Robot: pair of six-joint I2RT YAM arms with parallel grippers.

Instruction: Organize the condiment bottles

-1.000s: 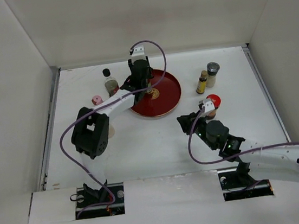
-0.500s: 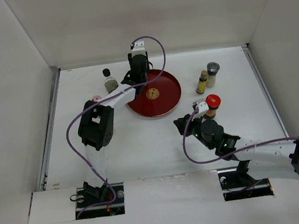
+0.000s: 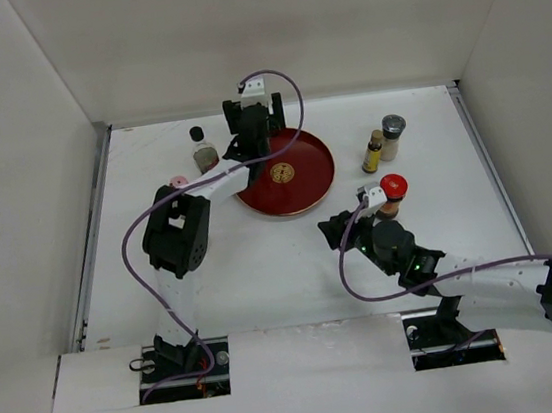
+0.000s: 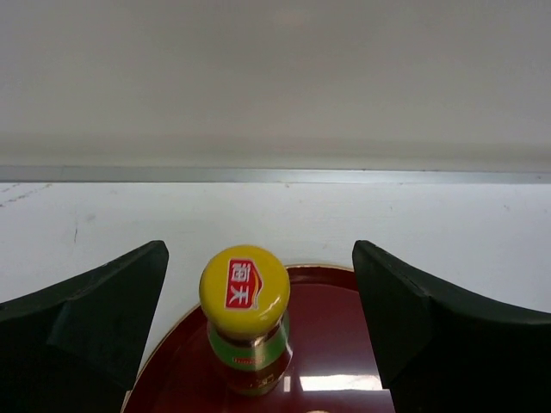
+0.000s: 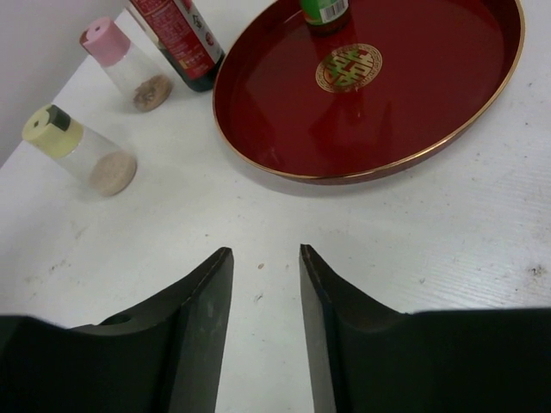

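The green yellow-capped bottle (image 4: 245,318) stands upright on the round red tray (image 4: 344,344), close to its rim. My left gripper (image 4: 258,254) is open around it, with a gap on each side. From above, this gripper (image 3: 251,144) hides the bottle. My right gripper (image 5: 265,258) hovers open and empty over bare table short of the tray (image 5: 370,95); from above it (image 3: 334,228) is near the red-lidded jar (image 3: 393,190). Past it lie the cream bottle (image 5: 77,151), the pink-capped one (image 5: 125,64) and the tall black-capped bottle (image 3: 203,150).
A yellow brown-capped bottle (image 3: 374,151) and a grey-lidded shaker (image 3: 392,135) stand together right of the tray (image 3: 304,188). White walls close in the table on three sides. My left arm's elbow (image 3: 177,241) rises over the left part of the table.
My left gripper has opened and let go of the green bottle, which now stands on the tray. My right gripper has opened partway and shifted slightly left.
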